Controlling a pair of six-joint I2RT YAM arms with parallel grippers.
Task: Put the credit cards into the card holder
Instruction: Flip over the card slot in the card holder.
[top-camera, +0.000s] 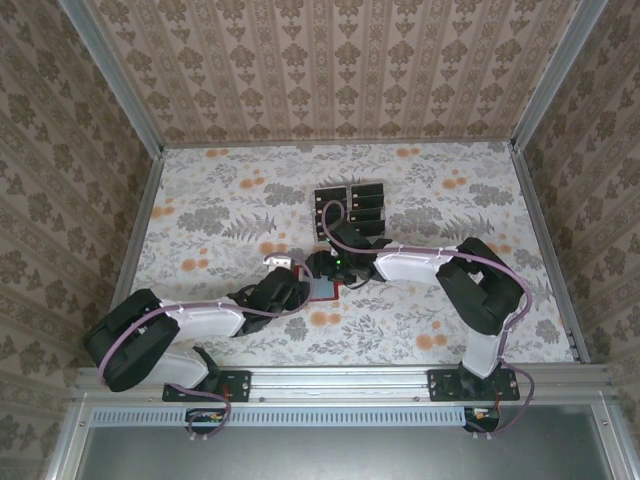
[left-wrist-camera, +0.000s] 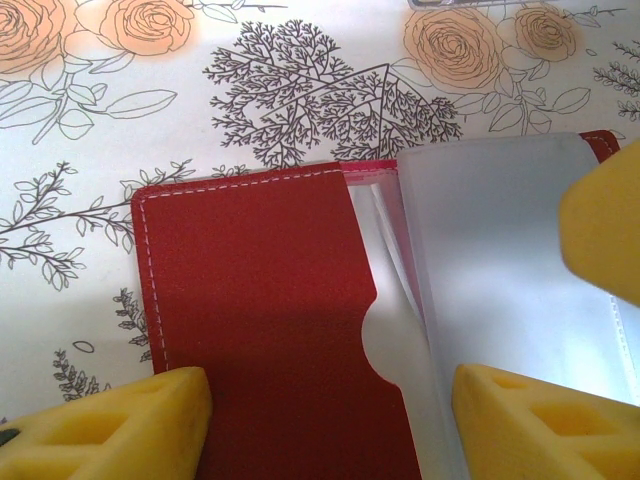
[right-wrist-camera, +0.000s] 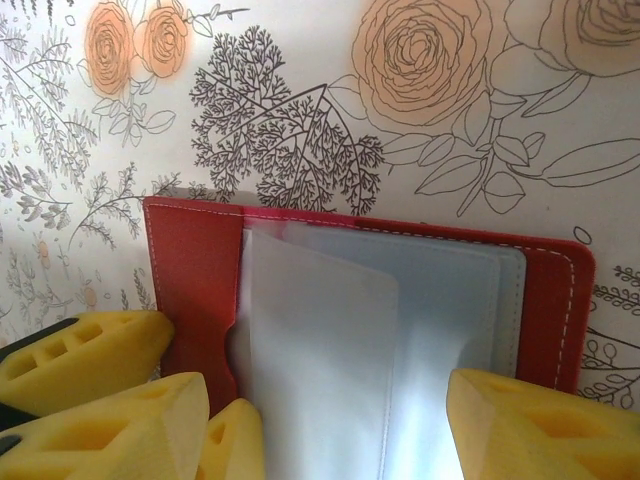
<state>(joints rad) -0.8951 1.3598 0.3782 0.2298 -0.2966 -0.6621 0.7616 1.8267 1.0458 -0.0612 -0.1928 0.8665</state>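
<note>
Both arms meet at the middle of the table, over the wallet, which lies open and flat. The cards stand grouped at about 1 o'clock from it, near but apart, and none shows in either grip. I judge the step in hand to be opening and steadying the wallet, before any card is fetched.

The left gripper has its jaws apart, one at 7 o'clock over the red flap, the other at 5 o'clock over the grey sleeves. The right gripper is likewise spread across the wallet, with a clear sleeve standing up between its jaws. Neither is clamped on anything I can see.

Next, one arm likely has to pin the wallet while the other goes for a card and brings it edge-first to a sleeve mouth.

The arms cover most of the wallet from above. At 8 o'clock in the right wrist view several yellow pads crowd together; I cannot tell whose each is. Whether a sleeve already holds a card is unclear.
</note>
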